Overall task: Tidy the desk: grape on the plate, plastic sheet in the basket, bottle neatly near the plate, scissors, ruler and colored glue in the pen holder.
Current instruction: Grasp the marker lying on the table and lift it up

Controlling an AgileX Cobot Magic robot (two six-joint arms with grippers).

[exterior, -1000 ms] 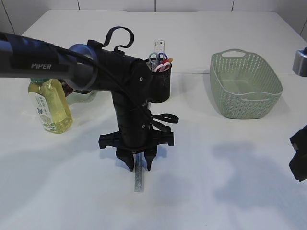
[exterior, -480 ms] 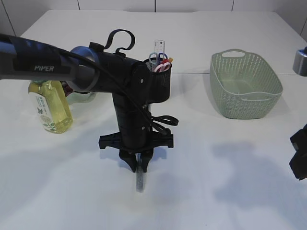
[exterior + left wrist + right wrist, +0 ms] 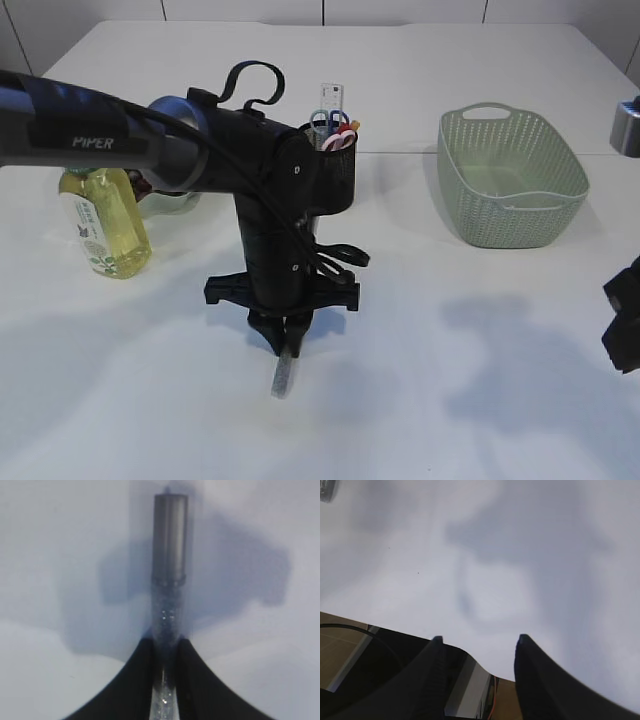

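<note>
White tabletop [image 3: 480, 400] fills the scene. At its middle the left gripper [image 3: 284, 345] points down, jaws clenched on a glittery glue tube [image 3: 169, 580]. Behind it a black pen holder [image 3: 338, 160] holds scissors [image 3: 330, 122] and a ruler [image 3: 333, 95]. The right gripper [image 3: 477, 652] hovers released, holding nothing. A green basket [image 3: 512, 180] sits right, a bottle [image 3: 103, 220] left.

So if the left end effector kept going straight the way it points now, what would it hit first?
The left end effector points down, closed around the glitter glue tube. Straight on, the fingertips and the tube would meet the white table first; how much of a gap remains is unclear.
</note>
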